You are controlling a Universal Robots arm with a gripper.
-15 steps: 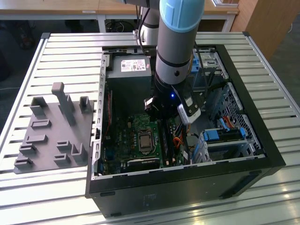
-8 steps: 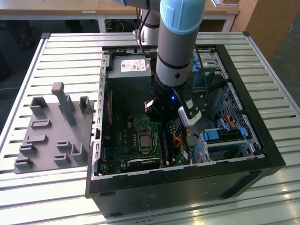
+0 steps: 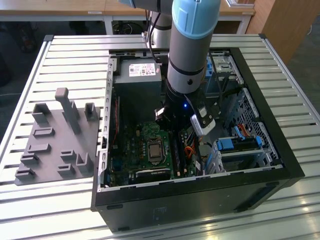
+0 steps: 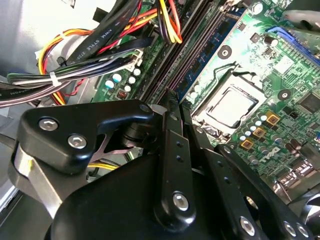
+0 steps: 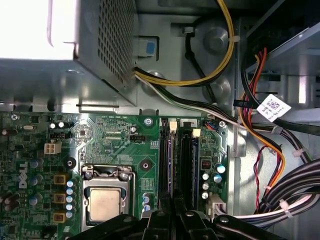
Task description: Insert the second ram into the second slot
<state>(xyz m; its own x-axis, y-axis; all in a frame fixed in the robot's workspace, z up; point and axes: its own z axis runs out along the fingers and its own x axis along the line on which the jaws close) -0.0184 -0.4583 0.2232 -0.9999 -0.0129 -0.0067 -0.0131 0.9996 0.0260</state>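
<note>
In the first wrist view the second ram shows edge-on as a thin blue line. It stands in the memory slot nearest the processor socket and runs straight in between my fingers. My gripper is drawn together around that edge. A wider dark slot lies beside it, on the cable side. In the second wrist view the black fingers meet at the near end of the slots, by a blue strip. In the exterior view my gripper is low inside the open computer case.
Bundles of black, yellow and red cables crowd the slots on the side away from the socket. The power supply box fills the case's far end, drive bays its right. A grey fixture block lies on the slatted table at the exterior view's left.
</note>
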